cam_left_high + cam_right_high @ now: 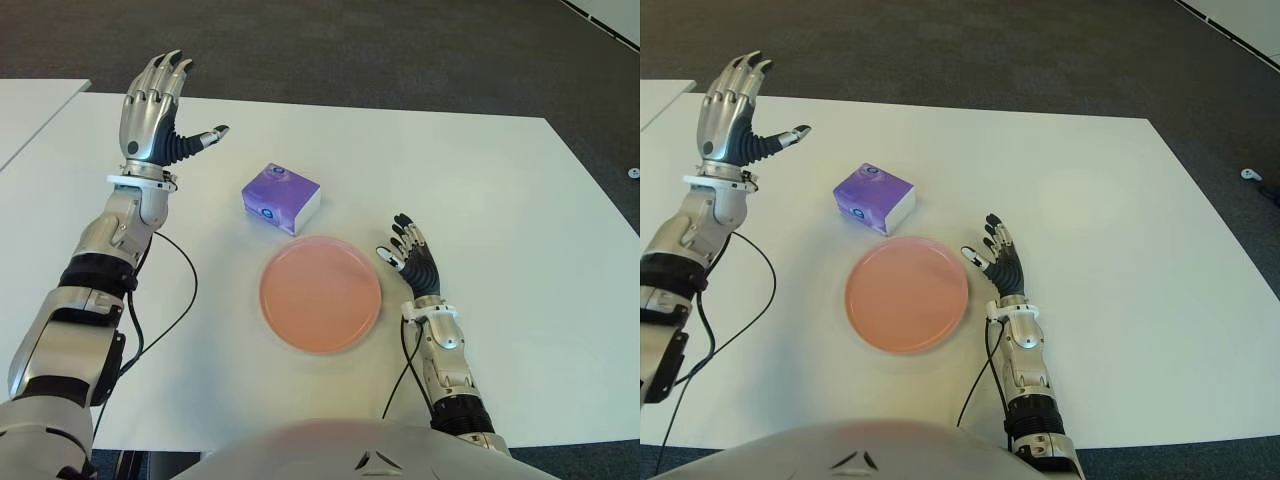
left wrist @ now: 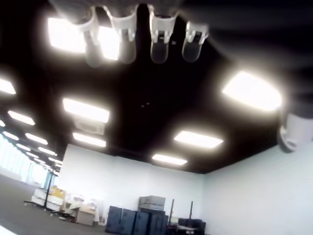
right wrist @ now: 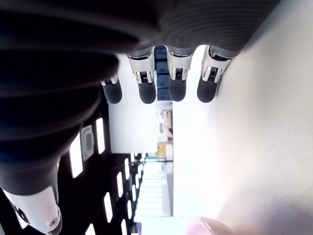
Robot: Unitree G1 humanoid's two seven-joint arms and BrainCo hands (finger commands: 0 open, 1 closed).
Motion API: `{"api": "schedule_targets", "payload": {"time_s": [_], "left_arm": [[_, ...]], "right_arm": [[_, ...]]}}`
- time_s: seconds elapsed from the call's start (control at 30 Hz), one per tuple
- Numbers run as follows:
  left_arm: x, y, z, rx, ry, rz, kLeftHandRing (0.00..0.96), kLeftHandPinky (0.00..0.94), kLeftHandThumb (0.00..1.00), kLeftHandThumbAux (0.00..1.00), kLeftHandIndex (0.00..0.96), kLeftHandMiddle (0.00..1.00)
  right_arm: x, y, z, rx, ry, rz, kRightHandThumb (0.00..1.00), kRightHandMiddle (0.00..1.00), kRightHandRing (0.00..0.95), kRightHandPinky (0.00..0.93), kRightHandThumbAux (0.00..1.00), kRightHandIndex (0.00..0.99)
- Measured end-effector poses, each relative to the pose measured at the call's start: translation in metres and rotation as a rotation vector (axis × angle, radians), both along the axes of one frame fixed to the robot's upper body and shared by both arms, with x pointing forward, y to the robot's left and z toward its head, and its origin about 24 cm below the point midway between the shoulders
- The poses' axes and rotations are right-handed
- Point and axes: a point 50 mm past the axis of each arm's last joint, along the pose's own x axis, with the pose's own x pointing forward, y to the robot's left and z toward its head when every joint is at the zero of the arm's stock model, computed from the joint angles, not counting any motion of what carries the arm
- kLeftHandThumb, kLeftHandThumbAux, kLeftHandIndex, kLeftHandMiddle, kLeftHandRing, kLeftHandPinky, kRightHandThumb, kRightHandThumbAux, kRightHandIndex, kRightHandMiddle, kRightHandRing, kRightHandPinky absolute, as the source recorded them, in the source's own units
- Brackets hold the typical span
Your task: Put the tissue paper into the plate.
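A purple and white tissue pack (image 1: 281,198) lies on the white table (image 1: 480,180), just beyond the round pink plate (image 1: 320,293). The plate holds nothing. My left hand (image 1: 160,100) is raised to the left of the pack, well apart from it, fingers spread and pointing up, thumb out toward the pack. In its wrist view the fingers (image 2: 122,34) reach up toward ceiling lights with nothing in them. My right hand (image 1: 410,255) shows just right of the plate, fingers extended and holding nothing; its wrist view shows straight fingertips (image 3: 146,90) beside the table surface.
A second white table (image 1: 30,105) stands at the far left, separated by a narrow gap. Dark carpet (image 1: 400,50) lies beyond the table's far edge. A black cable (image 1: 175,300) runs from my left arm over the table near the front left.
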Motion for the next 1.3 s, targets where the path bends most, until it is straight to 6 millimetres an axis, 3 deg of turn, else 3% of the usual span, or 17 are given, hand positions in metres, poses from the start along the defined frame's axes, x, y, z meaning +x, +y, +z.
{"api": "schedule_targets", "payload": {"time_s": [0.37,0.67,0.93,1.3], "left_arm": [[0.015,-0.027,-0.011,0.244,0.123,-0.162,0.000,0.000,0.239,0.328,0.000,0.000],[0.017,-0.041,-0.041,0.456,0.285,-0.253,0.000,0.000,0.169,0.285,0.000,0.000],[0.019,-0.050,-0.061,0.661,0.432,-0.292,0.000,0.000,0.173,0.251,0.000,0.000],[0.021,-0.058,-0.062,0.749,0.554,-0.368,0.000,0.000,0.190,0.220,0.000,0.000]], "right_arm": [[0.000,0.000,0.000,-0.003,0.000,-0.003,0.000,0.000,0.000,0.000,0.661,0.000],[0.001,0.001,0.000,-0.004,-0.001,-0.010,0.000,0.000,0.000,0.000,0.649,0.000],[0.001,0.002,0.000,-0.007,-0.001,-0.011,0.000,0.000,0.000,0.000,0.648,0.000],[0.001,0.002,0.000,-0.012,-0.002,-0.009,0.004,0.000,0.000,0.000,0.642,0.000]]}}
